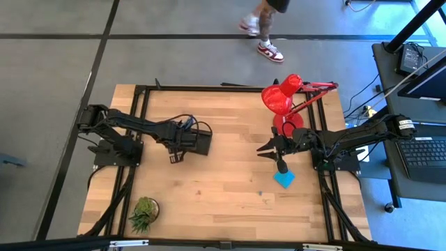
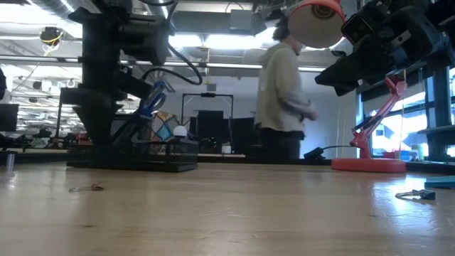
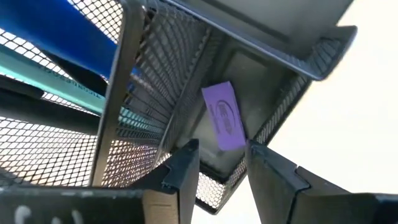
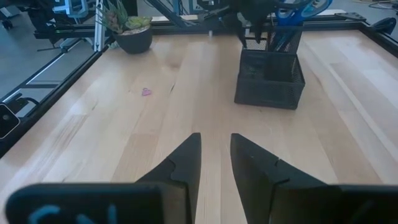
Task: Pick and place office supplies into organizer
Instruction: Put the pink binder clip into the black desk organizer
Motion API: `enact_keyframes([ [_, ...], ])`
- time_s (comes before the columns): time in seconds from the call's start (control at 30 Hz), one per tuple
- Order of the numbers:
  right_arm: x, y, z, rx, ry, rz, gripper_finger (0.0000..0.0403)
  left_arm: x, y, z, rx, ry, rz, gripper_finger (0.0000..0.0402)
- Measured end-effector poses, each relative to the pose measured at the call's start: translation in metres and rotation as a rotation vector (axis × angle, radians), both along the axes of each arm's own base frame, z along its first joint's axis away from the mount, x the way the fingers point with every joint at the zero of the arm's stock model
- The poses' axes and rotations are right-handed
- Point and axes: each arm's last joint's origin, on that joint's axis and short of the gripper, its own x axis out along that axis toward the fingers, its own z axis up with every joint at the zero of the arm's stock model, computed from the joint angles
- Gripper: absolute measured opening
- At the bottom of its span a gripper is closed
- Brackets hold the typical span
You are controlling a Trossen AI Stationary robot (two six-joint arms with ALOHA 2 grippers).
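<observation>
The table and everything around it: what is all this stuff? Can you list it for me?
organizer: one, black mesh, left-centre of table
purple block: one, purple, in the organizer's low compartment
scissors: one pair, blue handles, upright in the organizer's cup
sticky-note pad: one, cyan, right side of table
desk lamp: one, red, far right of table
potted plant: one, green, near-left corner
small pink item: one, on bare wood, too small to tell
person: one, walking beyond the table
left gripper: open, over the organizer's low compartment
right gripper: empty, above the table by the lamp
</observation>
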Motion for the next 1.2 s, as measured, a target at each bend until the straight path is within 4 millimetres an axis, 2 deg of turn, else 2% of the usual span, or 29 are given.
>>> enact_keyframes([
  [0.23, 0.000, 0.000, -0.001, -0.001, 0.008, 0.000, 0.0091, 0.009, -0.018, 0.024, -0.007, -0.010, -0.054, 0.0125],
  [0.37, 0.000, 0.000, -0.001, -0.002, 0.007, 0.000, 0.0091, 0.020, -0.032, 0.042, -0.024, -0.089, -0.081, 0.0125],
  [0.5, 0.000, 0.000, -0.001, -0.002, 0.007, 0.000, 0.0091, 0.032, -0.052, 0.057, -0.124, -0.214, -0.095, 0.0126],
  [0.7, 0.000, 0.000, -0.001, -0.002, 0.008, 0.000, 0.0091, 0.050, -0.095, 0.065, -0.370, -0.437, -0.194, 0.0132],
  [0.87, 0.000, 0.000, -0.001, -0.003, 0.009, 0.001, 0.0091, 0.053, -0.136, 0.061, -0.423, -0.514, -0.356, 0.0149],
  [1.0, 0.000, 0.000, -0.001, -0.001, 0.009, 0.000, 0.0091, 0.056, -0.157, 0.049, -0.411, -0.535, -0.308, 0.0161],
  [1.2, 0.000, 0.000, -0.001, 0.000, 0.010, 0.000, 0.0091, 0.067, -0.172, 0.021, -0.377, -0.445, -0.217, 0.0164],
])
